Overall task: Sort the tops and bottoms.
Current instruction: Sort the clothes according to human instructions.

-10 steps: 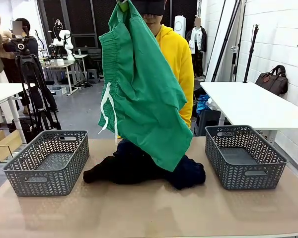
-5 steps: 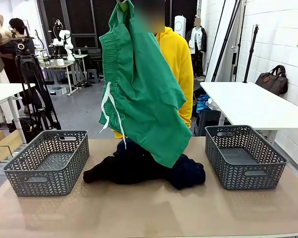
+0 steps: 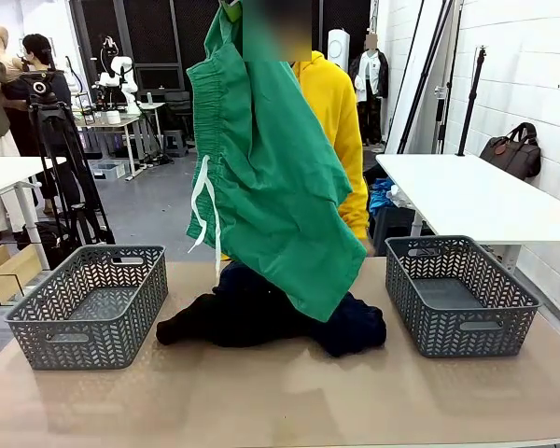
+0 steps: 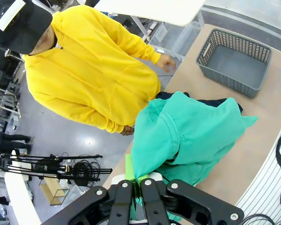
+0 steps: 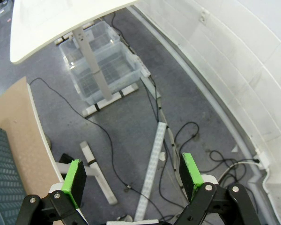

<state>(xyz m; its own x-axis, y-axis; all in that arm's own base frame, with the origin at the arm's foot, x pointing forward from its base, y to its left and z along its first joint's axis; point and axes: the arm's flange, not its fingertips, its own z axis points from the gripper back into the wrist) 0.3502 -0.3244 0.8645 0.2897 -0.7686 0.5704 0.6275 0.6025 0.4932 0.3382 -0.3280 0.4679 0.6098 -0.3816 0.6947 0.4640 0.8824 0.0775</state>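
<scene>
the left gripper (image 4: 136,177) and right gripper (image 5: 132,174) are black with silver screws (image 5: 205,187) and bright green pads (image 5: 76,180).

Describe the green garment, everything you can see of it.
The green garment is bright green soft cloth, apparently shorts: a gathered elastic waistband runs down its picture-left edge in the front view, with white cords dangling from it. It hangs high above the table, pinched at a top corner by the shut left end effector, folds falling diagonally. Its lowest corner hangs in front of the dark pile; whether they touch cannot be told. A person stands behind it.
</scene>
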